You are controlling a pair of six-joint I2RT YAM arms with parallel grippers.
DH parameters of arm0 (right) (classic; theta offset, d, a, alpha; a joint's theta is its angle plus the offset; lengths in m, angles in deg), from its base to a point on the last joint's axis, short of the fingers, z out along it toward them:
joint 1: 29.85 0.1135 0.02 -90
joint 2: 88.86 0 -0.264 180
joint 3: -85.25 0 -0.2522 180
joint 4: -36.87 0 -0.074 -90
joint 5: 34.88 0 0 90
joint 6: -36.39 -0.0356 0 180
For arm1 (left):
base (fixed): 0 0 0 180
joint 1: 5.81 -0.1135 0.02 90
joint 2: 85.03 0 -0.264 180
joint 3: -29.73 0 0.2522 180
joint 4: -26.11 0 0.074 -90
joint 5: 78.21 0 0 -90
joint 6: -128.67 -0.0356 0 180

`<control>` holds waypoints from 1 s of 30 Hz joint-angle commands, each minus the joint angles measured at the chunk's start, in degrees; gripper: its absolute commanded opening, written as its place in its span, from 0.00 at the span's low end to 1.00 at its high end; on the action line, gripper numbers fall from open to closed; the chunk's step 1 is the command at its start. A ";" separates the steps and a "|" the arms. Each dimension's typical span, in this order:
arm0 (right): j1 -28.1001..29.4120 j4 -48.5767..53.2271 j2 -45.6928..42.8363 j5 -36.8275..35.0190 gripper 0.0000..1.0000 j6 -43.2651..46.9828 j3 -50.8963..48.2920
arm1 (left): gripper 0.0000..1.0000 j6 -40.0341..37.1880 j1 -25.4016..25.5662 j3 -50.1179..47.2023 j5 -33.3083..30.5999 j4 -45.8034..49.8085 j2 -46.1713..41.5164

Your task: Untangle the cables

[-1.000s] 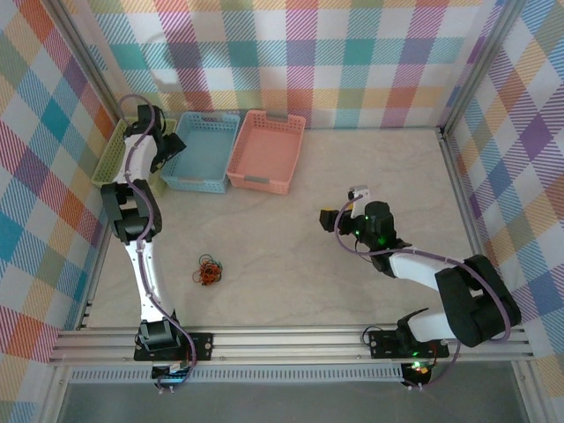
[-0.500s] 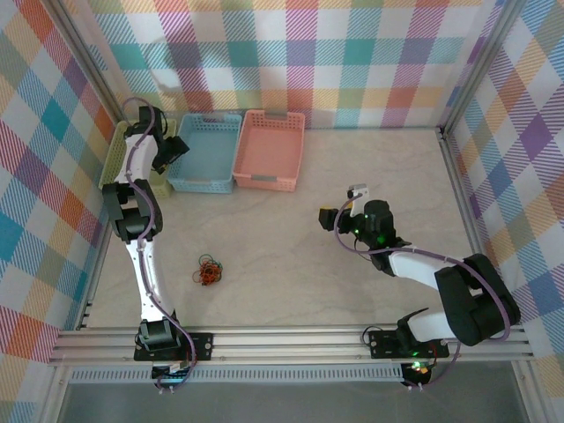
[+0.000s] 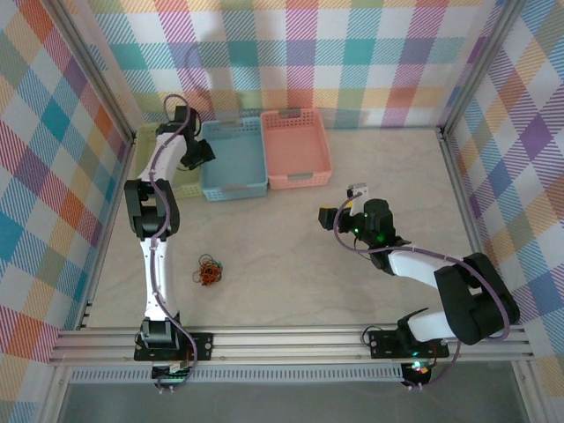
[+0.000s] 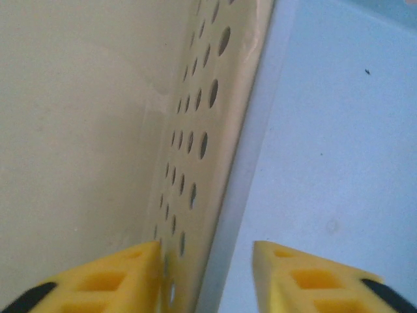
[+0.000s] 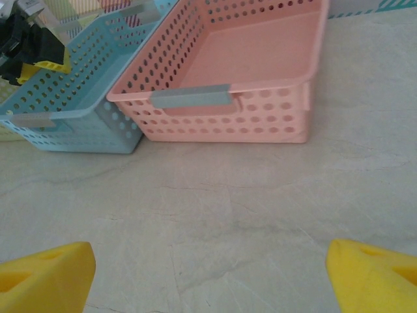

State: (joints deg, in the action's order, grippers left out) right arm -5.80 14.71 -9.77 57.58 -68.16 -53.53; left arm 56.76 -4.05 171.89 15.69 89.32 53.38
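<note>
On table [image 3: 291,264], cables [image 3: 209,270]: one tangled clump, untouched; nothing separated yet.
Left gripper [image 4: 205,251]: set astride basket wall [image 4: 202,143]; grasp cannot be told.
Right gripper [image 5: 208,277]: released, empty.

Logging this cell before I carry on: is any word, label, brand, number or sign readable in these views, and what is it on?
No readable text in any view.
Grey handle plates on the pink basket and the blue basket: blank.
Small white patch by the right gripper: too small to tell whether it carries any print.
</note>
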 commanded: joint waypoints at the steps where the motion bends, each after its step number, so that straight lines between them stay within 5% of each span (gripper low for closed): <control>1: 0.38 -0.64 0.71 0.75 0.91 0.07 1.69 | 0.35 -2.34 1.89 -0.36 0.57 1.00 0.36; 5: 0.36 -0.64 0.72 0.62 0.91 0.15 1.78 | 0.25 -2.54 5.02 -0.45 0.11 1.00 0.37; 18: 0.38 1.09 0.80 0.60 0.91 0.13 1.96 | 0.23 0.12 13.03 2.12 -2.41 1.38 2.59; 27: 0.35 1.21 0.72 0.62 0.92 0.29 1.96 | 0.37 -0.32 15.38 3.19 -2.29 0.87 2.46; 30: 0.38 1.18 0.72 0.71 0.92 0.28 1.95 | 0.53 -0.48 15.38 3.66 -2.97 0.80 0.50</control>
State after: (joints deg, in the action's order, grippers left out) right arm -5.80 16.00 -9.51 57.58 -68.16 -53.22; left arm 56.58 10.25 173.84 12.76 89.30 54.84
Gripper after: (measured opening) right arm 0.916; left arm 0.503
